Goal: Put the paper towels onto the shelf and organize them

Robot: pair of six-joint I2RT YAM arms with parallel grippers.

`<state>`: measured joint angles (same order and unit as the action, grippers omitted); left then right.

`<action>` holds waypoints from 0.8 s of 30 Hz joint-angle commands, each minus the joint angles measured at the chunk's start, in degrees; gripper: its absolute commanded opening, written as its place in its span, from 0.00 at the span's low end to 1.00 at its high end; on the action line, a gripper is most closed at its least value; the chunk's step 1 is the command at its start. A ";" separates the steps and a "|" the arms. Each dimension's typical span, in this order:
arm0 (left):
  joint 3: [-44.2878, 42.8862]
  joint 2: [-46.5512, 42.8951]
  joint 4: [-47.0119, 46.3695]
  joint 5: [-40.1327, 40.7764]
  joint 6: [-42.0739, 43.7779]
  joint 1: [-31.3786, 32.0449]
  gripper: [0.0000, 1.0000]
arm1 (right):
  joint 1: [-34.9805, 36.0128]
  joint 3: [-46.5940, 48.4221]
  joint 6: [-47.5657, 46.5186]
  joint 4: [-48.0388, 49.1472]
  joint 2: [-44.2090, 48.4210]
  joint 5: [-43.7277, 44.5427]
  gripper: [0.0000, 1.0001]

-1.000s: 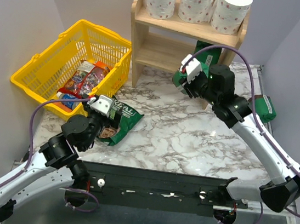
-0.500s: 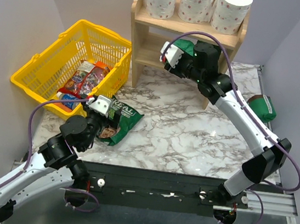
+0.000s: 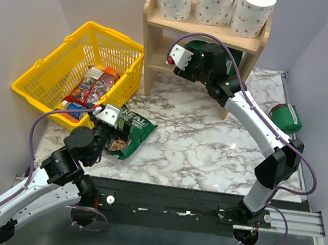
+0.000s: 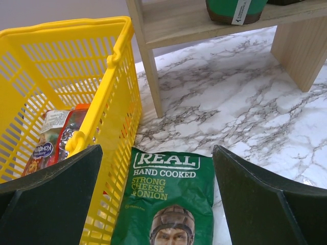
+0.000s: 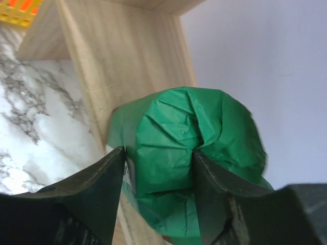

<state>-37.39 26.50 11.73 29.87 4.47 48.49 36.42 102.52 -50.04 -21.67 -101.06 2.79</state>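
Straddling the crumpled end of a dark green paper-wrapped package (image 5: 189,132), the right gripper (image 5: 158,158) has a dark finger at each side of it. Whether it clamps the package or only flanks it, I cannot tell. The package sits on the lower tier of the small light-wood two-tier shelf (image 3: 165,20). Three white paper towel rolls (image 3: 215,3) with pink dotted print stand upright in a row on the top tier. The left gripper (image 4: 156,153) hangs spread wide and holds nothing, above a green crisp bag (image 4: 166,204) that lies flat on the marble-patterned table (image 4: 230,102) just beside a yellow plastic basket (image 4: 112,92).
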 commanded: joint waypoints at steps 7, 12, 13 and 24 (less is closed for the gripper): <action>-0.93 -0.49 -0.83 -0.69 -0.69 -0.06 0.99 | 0.31 5.49 -3.31 3.48 -1.87 5.39 0.77; -0.93 -0.22 -0.74 -0.51 -0.69 -0.06 0.99 | 1.98 6.03 -3.31 3.21 0.07 6.01 0.76; -0.85 -0.22 -0.74 -0.51 -0.60 -0.06 0.99 | 2.59 5.76 -3.40 3.21 0.42 5.31 0.74; -0.85 -0.13 -0.65 0.10 -0.51 -0.06 0.99 | 5.59 4.88 -3.21 6.29 -4.14 5.18 0.53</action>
<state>-37.39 26.52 11.75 29.89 4.47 48.49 41.67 106.30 -52.99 -18.11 -101.89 5.28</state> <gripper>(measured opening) 0.988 0.538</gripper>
